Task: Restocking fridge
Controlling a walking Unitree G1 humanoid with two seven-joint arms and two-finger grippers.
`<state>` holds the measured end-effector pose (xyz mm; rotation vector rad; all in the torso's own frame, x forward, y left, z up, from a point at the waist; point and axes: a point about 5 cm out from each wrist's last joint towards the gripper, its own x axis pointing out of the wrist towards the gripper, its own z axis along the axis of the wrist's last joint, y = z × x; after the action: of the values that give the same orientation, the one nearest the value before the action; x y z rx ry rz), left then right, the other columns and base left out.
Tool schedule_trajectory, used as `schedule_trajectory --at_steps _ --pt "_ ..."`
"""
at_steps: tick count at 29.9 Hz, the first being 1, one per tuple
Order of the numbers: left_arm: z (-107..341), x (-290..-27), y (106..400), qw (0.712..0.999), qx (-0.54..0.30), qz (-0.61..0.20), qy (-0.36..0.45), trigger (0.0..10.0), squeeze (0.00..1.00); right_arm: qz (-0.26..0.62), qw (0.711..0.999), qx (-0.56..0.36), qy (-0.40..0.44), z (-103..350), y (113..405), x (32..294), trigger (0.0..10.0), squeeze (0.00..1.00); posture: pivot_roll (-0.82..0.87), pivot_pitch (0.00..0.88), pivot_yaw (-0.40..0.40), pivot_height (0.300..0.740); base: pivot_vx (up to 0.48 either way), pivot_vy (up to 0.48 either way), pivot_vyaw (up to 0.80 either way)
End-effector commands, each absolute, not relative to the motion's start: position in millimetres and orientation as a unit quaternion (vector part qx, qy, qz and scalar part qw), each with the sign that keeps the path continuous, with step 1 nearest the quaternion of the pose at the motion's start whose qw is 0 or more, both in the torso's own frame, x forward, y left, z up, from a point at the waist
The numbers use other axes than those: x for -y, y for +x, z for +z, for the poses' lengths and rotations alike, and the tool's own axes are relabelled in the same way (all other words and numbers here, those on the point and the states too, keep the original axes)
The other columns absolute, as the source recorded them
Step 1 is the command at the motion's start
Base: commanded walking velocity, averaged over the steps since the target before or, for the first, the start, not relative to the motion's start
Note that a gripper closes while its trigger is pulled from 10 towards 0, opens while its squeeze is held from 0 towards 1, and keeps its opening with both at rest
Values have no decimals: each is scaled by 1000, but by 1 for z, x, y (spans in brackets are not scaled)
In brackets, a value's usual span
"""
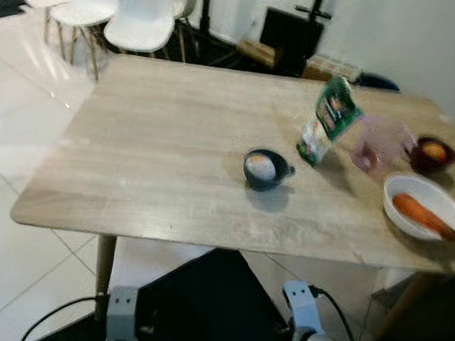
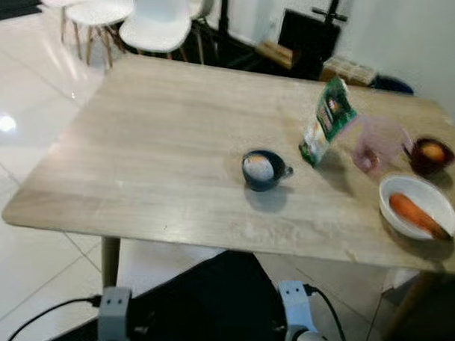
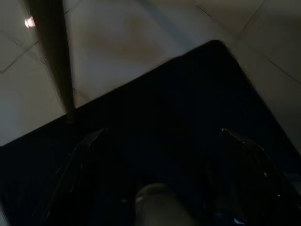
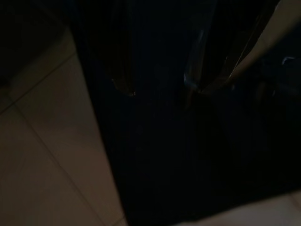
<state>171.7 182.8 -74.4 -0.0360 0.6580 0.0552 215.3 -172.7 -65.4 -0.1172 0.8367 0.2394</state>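
On the light wooden table (image 1: pixel 161 138) stands a dark blue cup (image 1: pixel 266 169) with a pale egg-like thing inside. A green and white bag (image 1: pixel 328 119) stands tilted just right of it. Further right are a translucent pink cup (image 1: pixel 379 143), a dark red bowl (image 1: pixel 433 154) holding an orange fruit, and a white bowl (image 1: pixel 423 206) with a carrot (image 1: pixel 424 214). Both arms hang below the table's near edge. In the dim left wrist view my left gripper (image 3: pixel 164 136) is open over a black surface. My right gripper (image 4: pixel 157 89) hangs open above dark floor.
White chairs (image 1: pixel 136 18) stand beyond the table's far left corner. A black box (image 1: pixel 292 38) and other clutter sit against the back wall. White tiled floor (image 1: pixel 20 118) lies open on the left. A black cable (image 1: pixel 50 318) runs by the table leg (image 1: pixel 103 267).
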Motion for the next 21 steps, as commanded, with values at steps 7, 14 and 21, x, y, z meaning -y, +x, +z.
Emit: schedule_trajectory --at_steps 7,14,21 --pt "-80 -180 162 940 -342 16 -13 10000 0 112 894 -429 -58 -73 202 176 10000 0 -53 90 -88 736 0 0 0" --pt "-79 -178 164 941 -338 2 -9 10000 0 127 890 -432 -72 -74 200 176 10000 0 -54 90 -89 736 0 0 0" --pt "-69 -157 168 943 -290 -160 22 10000 0 236 883 -406 -13 -65 204 177 10000 0 -55 85 -87 736 0 0 0"
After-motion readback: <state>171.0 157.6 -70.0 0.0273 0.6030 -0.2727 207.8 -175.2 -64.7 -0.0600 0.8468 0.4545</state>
